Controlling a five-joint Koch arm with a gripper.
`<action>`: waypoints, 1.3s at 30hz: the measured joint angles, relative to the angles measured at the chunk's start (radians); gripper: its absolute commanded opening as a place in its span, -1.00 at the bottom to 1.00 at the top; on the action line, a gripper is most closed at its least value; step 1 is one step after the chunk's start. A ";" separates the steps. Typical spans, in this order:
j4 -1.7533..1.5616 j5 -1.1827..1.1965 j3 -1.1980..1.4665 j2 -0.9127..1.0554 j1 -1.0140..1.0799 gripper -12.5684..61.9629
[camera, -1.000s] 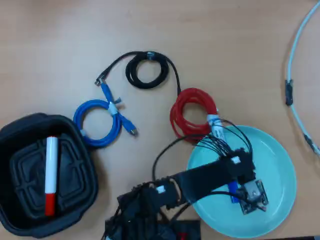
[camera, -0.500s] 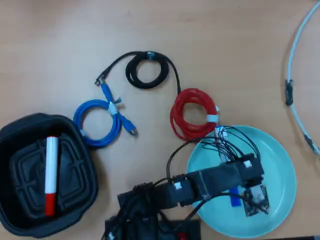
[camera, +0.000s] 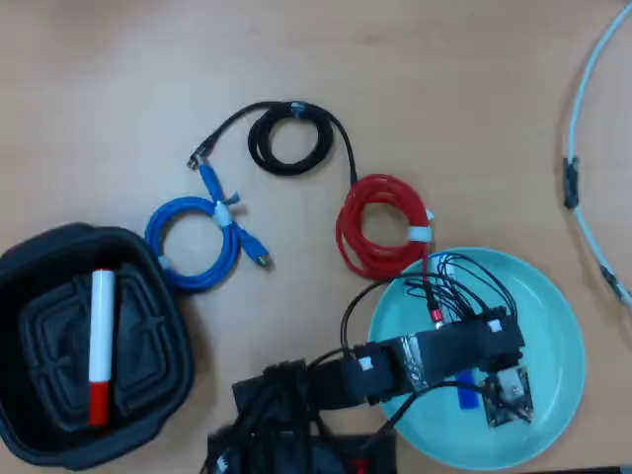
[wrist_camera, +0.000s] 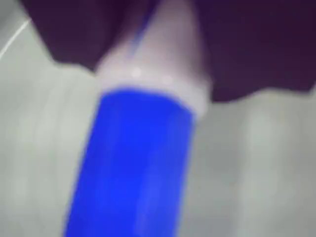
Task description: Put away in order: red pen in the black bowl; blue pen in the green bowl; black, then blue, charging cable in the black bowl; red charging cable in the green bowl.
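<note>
My gripper (camera: 476, 388) hangs over the inside of the pale green bowl (camera: 553, 326) at the lower right of the overhead view. It is shut on the blue pen (wrist_camera: 136, 163), which fills the blurred wrist view: blue cap below, white barrel running up between the dark jaws. A short blue piece of the pen (camera: 466, 396) shows below the arm from overhead, and part of its white barrel above the arm. The red pen (camera: 99, 348) lies in the black bowl (camera: 30, 267) at the lower left. The black cable (camera: 291, 141), blue cable (camera: 195, 244) and red cable (camera: 380, 229) lie coiled on the table.
The arm's base and its black wires (camera: 286, 415) sit at the bottom middle. A pale cord (camera: 583, 148) curves along the right edge. The red cable's coil touches the green bowl's rim. The table is light wood (camera: 444, 79).
</note>
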 measured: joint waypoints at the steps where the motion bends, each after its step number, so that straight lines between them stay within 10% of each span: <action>1: 0.000 0.000 0.000 0.000 0.002 -0.62; 12: 0.000 -0.002 0.000 0.000 0.008 -0.54; 21: -0.109 -0.003 0.110 0.003 -0.026 0.36; 39: -0.078 -0.002 0.098 0.449 -0.252 0.40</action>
